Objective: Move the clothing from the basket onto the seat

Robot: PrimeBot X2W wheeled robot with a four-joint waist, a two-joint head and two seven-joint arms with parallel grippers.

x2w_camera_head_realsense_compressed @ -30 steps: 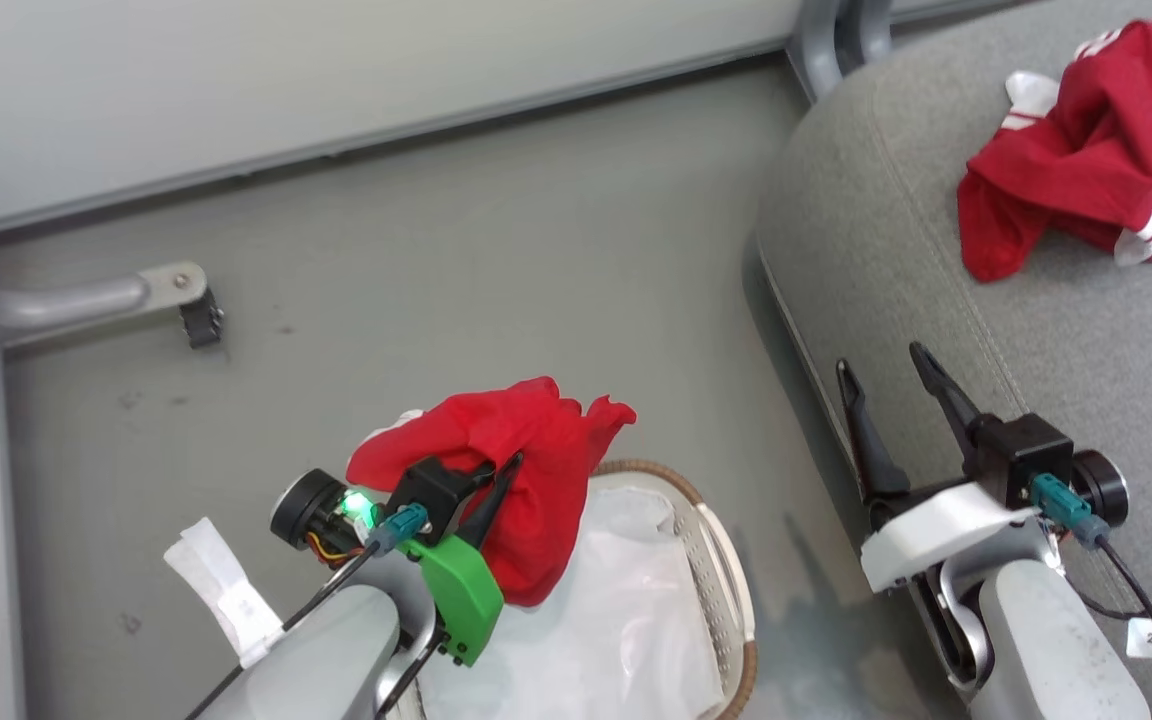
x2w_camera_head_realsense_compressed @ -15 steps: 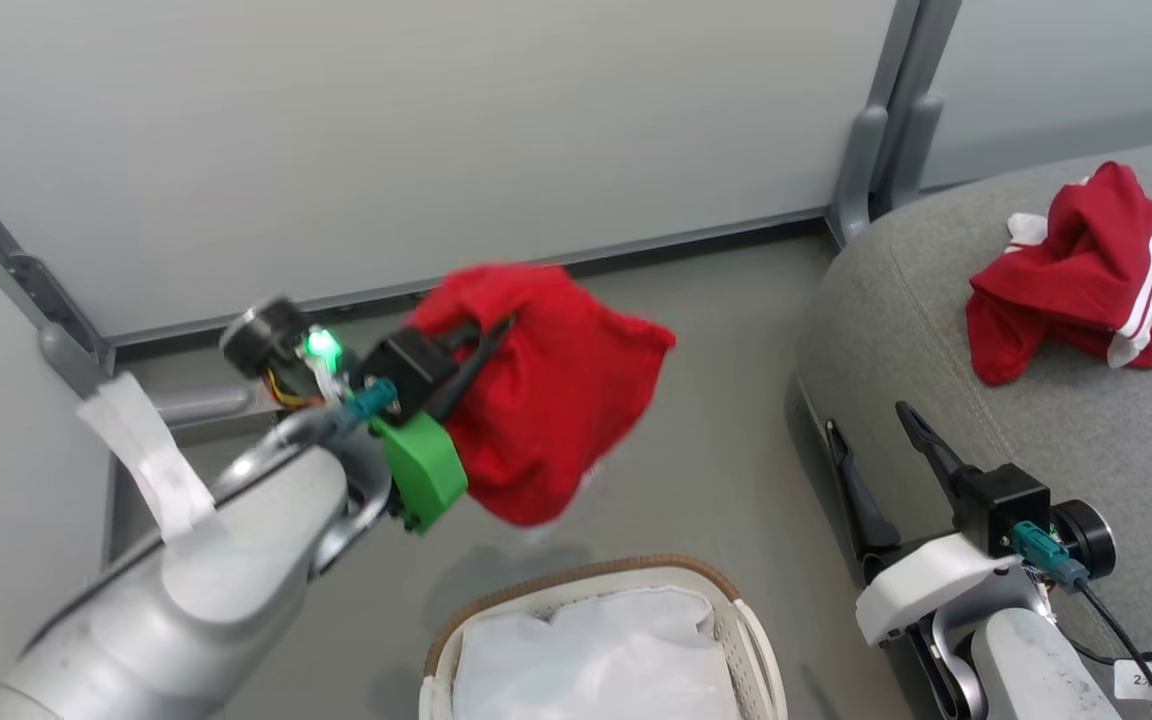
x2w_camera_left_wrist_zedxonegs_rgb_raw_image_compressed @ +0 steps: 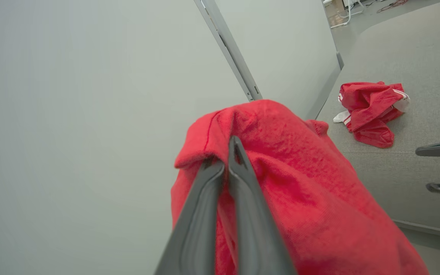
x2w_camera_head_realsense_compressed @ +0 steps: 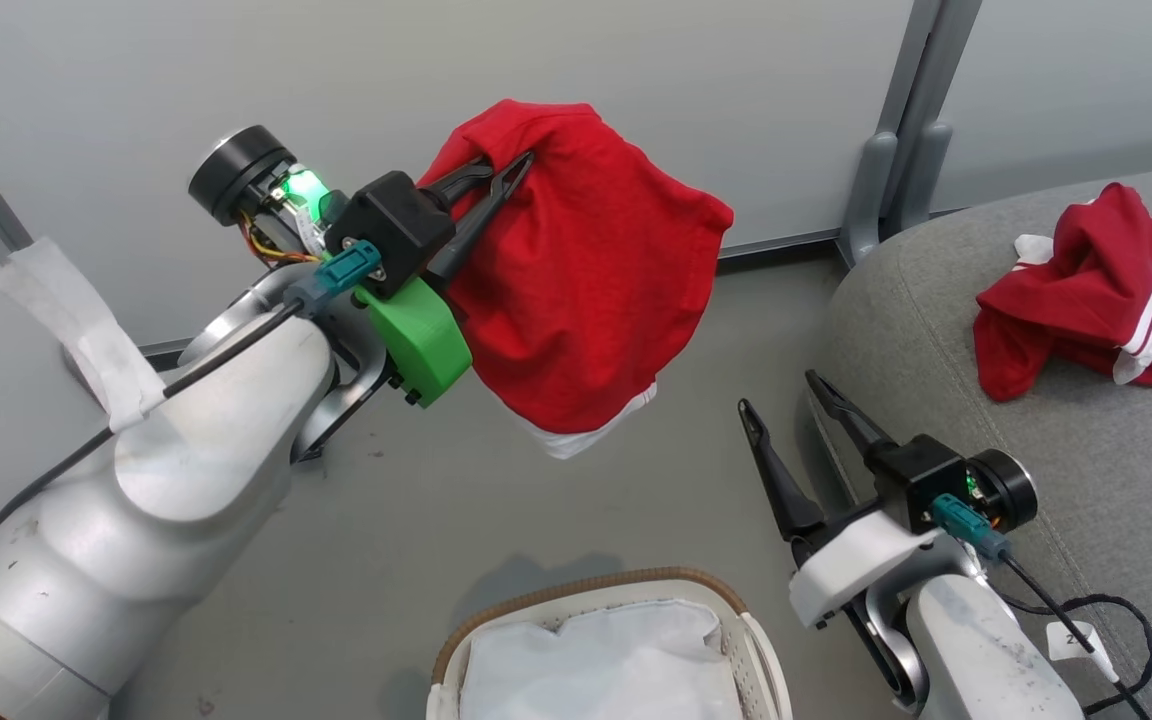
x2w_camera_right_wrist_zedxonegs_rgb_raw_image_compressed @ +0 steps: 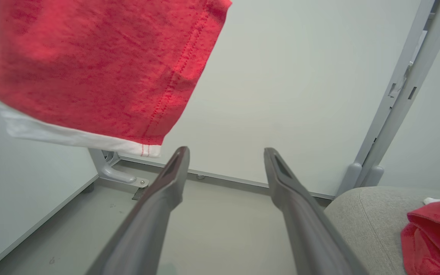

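We pinch one fold of the shirt (x2w_camera_head_realsense_compressed: 586,280) in our closed left fingers (x2w_camera_head_realsense_compressed: 496,178), at 12 o'clock from the basket (x2w_camera_head_realsense_compressed: 576,585); our right fingers (x2w_camera_head_realsense_compressed: 774,465) gape empty. Swinging toward the seat (x2w_camera_head_realsense_compressed: 936,330) at 3 o'clock, that thin pinch could slip, dropping it on the floor (x2w_camera_head_realsense_compressed: 416,500).

red garment (x2w_camera_head_realsense_compressed: 586,280) hangs aloft, hem down; striped garment (x2w_camera_head_realsense_compressed: 1086,290) crumpled on grey seat (x2w_camera_head_realsense_compressed: 946,330); basket (x2w_camera_head_realsense_compressed: 576,583) on floor (x2w_camera_head_realsense_compressed: 416,520).

The left arm (x2w_camera_head_realsense_compressed: 166,480) is reaching upward with its wrist raised. The left gripper (x2w_camera_head_realsense_compressed: 508,162) is pinching a fold of the red garment (x2w_camera_head_realsense_compressed: 596,290) between closed jaws, the cloth hanging below them. The right arm (x2w_camera_head_realsense_compressed: 976,650) is sitting lower, and the right gripper (x2w_camera_head_realsense_compressed: 778,391) is pointing level with jaws spread wide.
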